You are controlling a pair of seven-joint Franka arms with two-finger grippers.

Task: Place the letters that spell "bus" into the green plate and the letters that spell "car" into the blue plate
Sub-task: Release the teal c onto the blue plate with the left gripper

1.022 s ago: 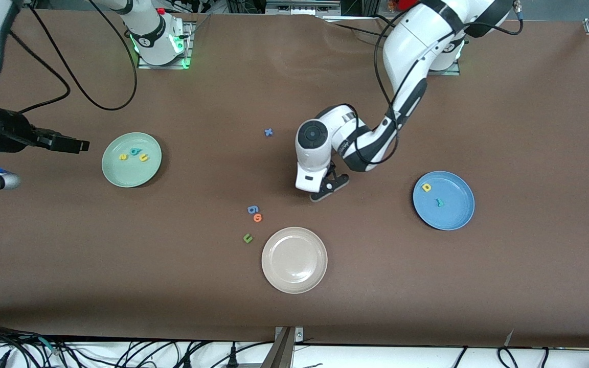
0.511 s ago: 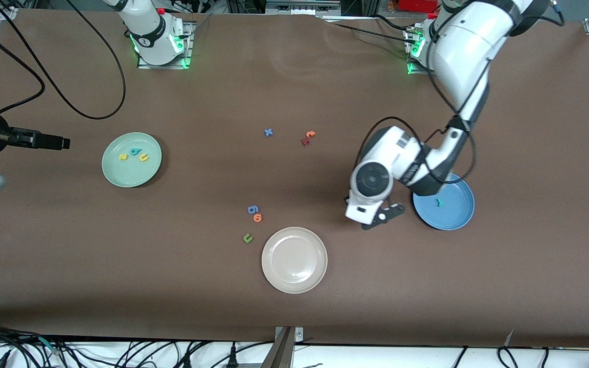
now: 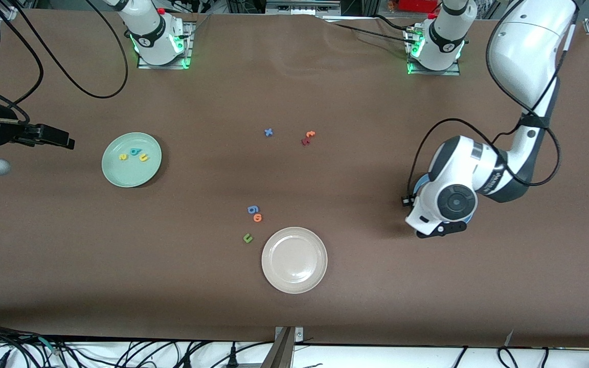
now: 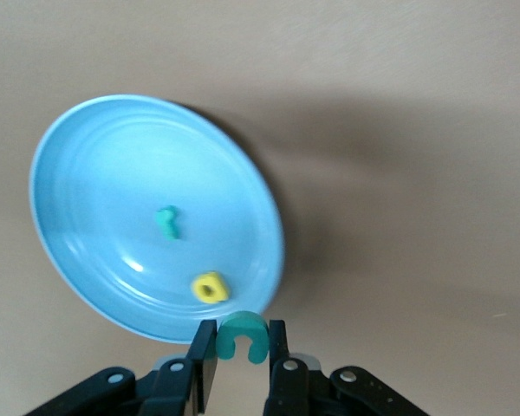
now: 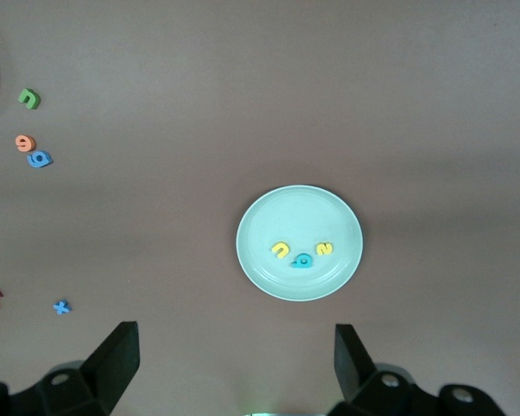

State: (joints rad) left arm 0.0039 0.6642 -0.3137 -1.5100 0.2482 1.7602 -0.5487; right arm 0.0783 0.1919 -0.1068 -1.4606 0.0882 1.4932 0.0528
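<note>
The blue plate (image 4: 87, 156) lies under and just ahead of the left gripper (image 4: 243, 347), whose jaws pinch the teal c (image 4: 241, 336) over the plate's rim; the yellow a (image 4: 211, 287) and teal r (image 4: 167, 222) already sit inside. The right gripper (image 5: 234, 355) waits, spread wide, to the left of the green plate (image 5: 260, 260), which holds b, u, s.
</note>
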